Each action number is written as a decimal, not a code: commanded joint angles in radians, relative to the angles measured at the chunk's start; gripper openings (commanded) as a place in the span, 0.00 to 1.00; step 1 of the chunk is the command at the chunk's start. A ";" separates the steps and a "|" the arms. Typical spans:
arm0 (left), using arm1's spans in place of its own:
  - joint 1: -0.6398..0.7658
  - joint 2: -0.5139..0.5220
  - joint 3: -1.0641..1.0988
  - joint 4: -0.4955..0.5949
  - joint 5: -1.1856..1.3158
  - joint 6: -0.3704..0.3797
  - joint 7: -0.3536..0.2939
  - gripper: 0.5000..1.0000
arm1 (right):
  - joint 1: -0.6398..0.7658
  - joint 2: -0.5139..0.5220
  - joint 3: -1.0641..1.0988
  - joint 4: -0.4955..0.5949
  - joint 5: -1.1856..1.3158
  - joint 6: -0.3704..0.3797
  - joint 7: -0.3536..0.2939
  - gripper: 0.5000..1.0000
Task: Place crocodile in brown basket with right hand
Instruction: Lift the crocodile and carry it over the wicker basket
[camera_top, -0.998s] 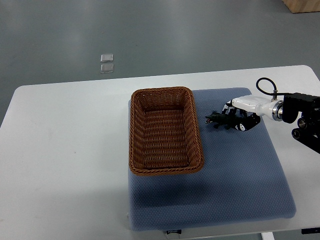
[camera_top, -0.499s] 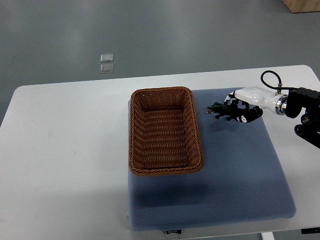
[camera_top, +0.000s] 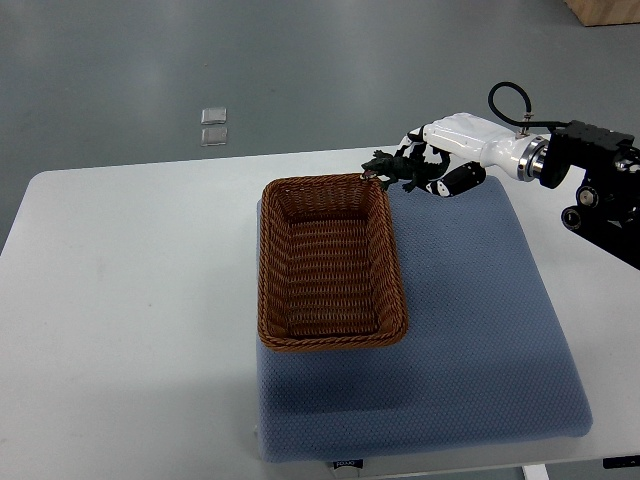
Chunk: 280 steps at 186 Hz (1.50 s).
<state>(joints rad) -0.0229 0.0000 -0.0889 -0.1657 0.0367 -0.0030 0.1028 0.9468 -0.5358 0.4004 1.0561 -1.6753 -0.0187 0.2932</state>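
Observation:
A small dark green toy crocodile (camera_top: 392, 166) hangs in the air, gripped by my right hand (camera_top: 432, 172), whose arm comes in from the right edge. The crocodile's head points left, over the far right corner of the brown wicker basket (camera_top: 275, 262). The basket is rectangular, nothing lies in it, and it rests on the left part of a blue cushion mat (camera_top: 470, 340). The left arm does not show.
The mat lies on a white table (camera_top: 130, 300). Two small clear squares (camera_top: 213, 127) lie on the grey floor beyond the table. A wooden box corner (camera_top: 605, 10) shows at the top right.
My right hand has lifted the crocodile off the mat and carried it up and left, from right of the basket to above its far right corner.

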 joint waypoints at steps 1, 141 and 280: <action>0.000 0.000 0.000 0.000 0.000 0.000 0.000 1.00 | 0.018 0.004 -0.002 0.056 -0.001 -0.001 0.011 0.00; 0.000 0.000 0.000 0.000 0.000 0.000 0.000 1.00 | -0.043 0.160 -0.077 0.082 -0.021 0.000 0.023 0.07; 0.000 0.000 0.000 0.000 0.000 0.000 0.000 1.00 | -0.094 0.183 0.021 -0.016 -0.001 -0.049 0.015 0.79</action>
<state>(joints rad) -0.0230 0.0000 -0.0890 -0.1657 0.0367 -0.0031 0.1028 0.8765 -0.3524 0.3659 1.0649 -1.6840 -0.0647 0.3110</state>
